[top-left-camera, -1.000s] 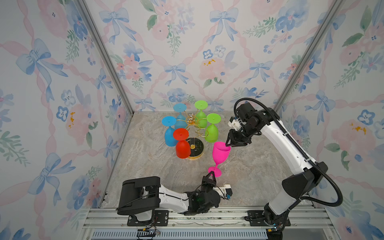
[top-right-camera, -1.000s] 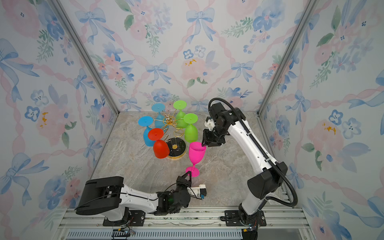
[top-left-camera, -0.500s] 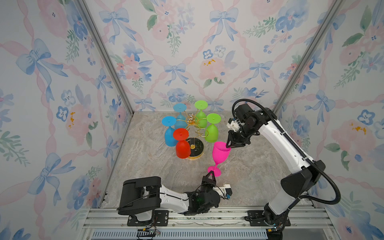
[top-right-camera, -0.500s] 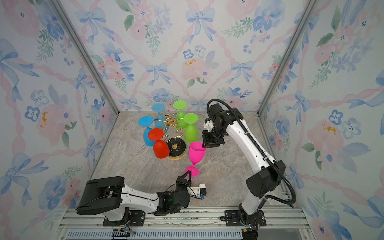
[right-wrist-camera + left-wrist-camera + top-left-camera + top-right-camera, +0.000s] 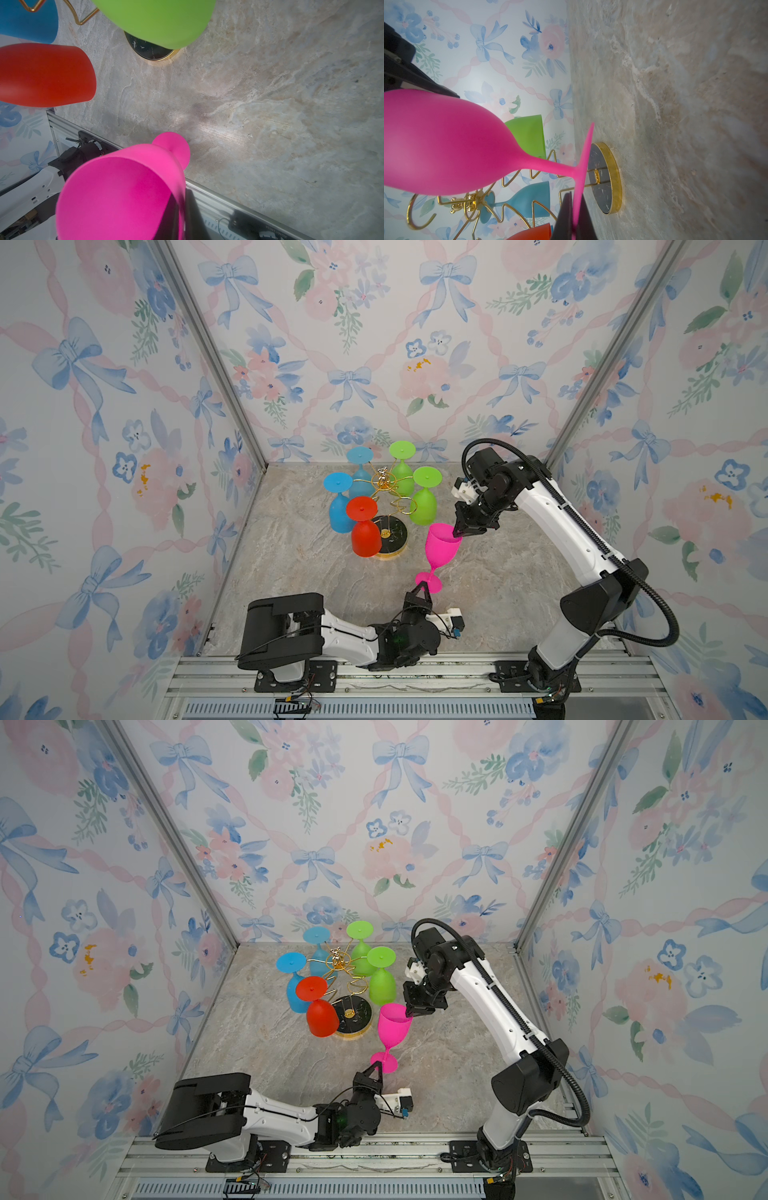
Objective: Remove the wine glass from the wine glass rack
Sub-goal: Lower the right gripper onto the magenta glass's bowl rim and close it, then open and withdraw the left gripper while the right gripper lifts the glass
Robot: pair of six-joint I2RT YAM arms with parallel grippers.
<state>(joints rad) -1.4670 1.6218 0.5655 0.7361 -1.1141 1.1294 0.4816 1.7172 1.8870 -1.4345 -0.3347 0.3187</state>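
Note:
The pink wine glass [image 5: 442,545] [image 5: 394,1027] is upright, off the gold wire wine glass rack [image 5: 384,483] [image 5: 338,961] and to the right of its black base [image 5: 392,533]. My left gripper [image 5: 424,587] [image 5: 377,1067] [image 5: 576,218] is shut on the edge of the glass's foot. My right gripper [image 5: 457,533] [image 5: 409,1013] [image 5: 182,214] is shut on the rim of the bowl [image 5: 120,193], one finger inside and one outside. In the left wrist view the pink bowl [image 5: 446,145] fills the near field.
A red glass [image 5: 365,537], two blue glasses [image 5: 341,512] and two green glasses [image 5: 424,502] hang upside down on the rack. Floral walls close in the marble table [image 5: 498,572] on three sides. An aluminium rail [image 5: 457,672] runs along the front edge.
The right gripper's jaws have closed onto the rim of the pink glass. The glass and the left gripper have stayed where they were.

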